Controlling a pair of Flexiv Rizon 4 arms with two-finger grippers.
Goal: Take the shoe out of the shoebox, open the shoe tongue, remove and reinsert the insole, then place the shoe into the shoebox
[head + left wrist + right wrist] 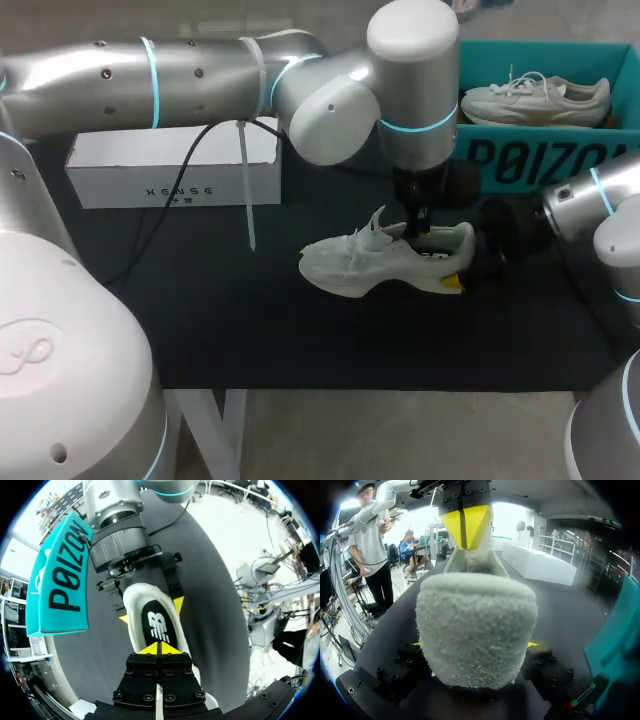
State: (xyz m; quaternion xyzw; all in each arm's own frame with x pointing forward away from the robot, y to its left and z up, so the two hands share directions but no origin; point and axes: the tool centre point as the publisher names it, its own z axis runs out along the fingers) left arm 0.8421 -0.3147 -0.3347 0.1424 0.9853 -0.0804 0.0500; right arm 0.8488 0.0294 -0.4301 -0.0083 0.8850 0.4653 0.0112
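Observation:
A white shoe (385, 262) lies on its sole on the black table, toe to the left. My left gripper (418, 232) comes down into its opening. In the left wrist view its yellow tips (160, 649) are shut together above the front part of the black insole (157, 625), not touching it. My right gripper (465, 262) holds the heel from behind. The fuzzy heel (476, 625) fills the gap between its fingers (532, 644), which touch it on both sides. Above the heel, the left gripper (464, 527) is also in the right wrist view.
The teal shoebox (540, 150) stands at the back right with a second white shoe (535, 100) inside; its wall (62, 585) is close beside the held shoe. A white box (175, 165) sits at the back left.

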